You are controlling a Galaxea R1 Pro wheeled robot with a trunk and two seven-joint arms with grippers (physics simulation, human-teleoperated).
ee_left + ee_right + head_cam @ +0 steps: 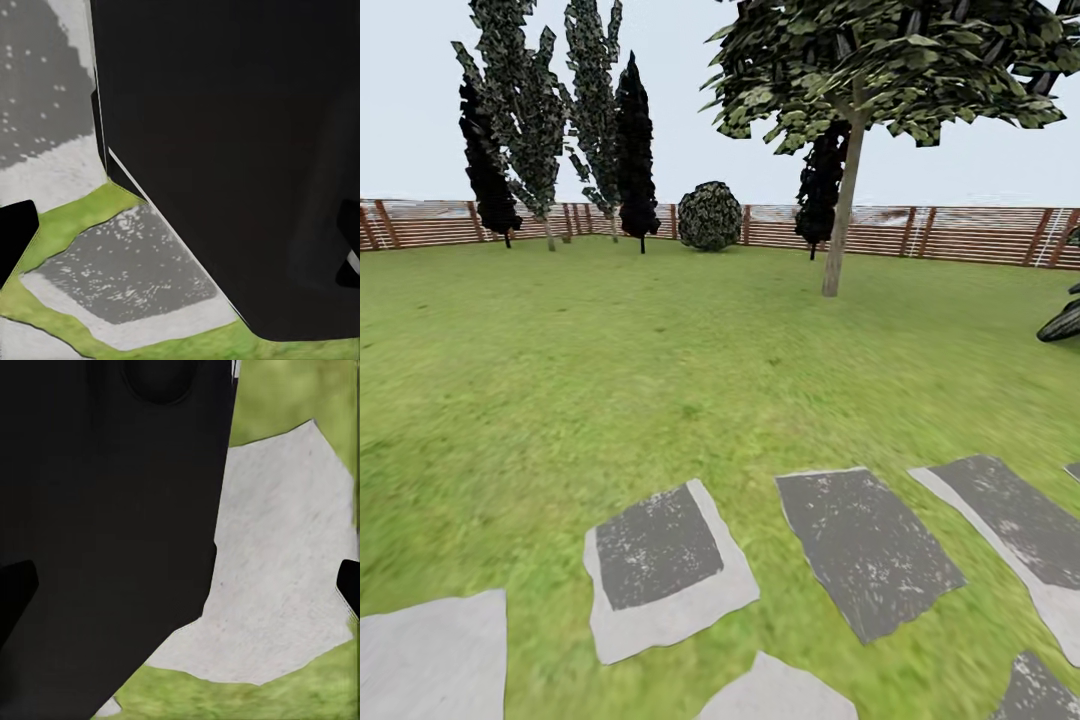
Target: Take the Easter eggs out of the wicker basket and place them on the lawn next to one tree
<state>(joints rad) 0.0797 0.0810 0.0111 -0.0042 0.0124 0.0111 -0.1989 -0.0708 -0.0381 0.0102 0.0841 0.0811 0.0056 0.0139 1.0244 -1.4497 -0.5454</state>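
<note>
The left hand (180, 247) shows in its wrist view as two dark fingertips at the picture's edges, set wide apart, with nothing between them. The right hand (180, 589) looks the same in its own wrist view: fingertips spread wide, holding nothing. Both hands hang close beside the robot's black body (240, 150), above grey paving stones (127, 270) set in grass.

From the head view, the stones (660, 570) run in a row across the near ground, some dark grey, some pale. Beyond them the lawn (660, 350) stretches far and flat, green with lighter and darker patches. A tree (840, 210) with a plain leaning trunk and a dense dark crown stands on the far right part of the lawn. Tall dark cypresses (550, 120) rise at the far left, with a round bush (710, 215) between them and the tree. A wooden slat fence (960, 232) closes the far side. A striped spiky plant (1063, 320) pokes in at the right edge.
</note>
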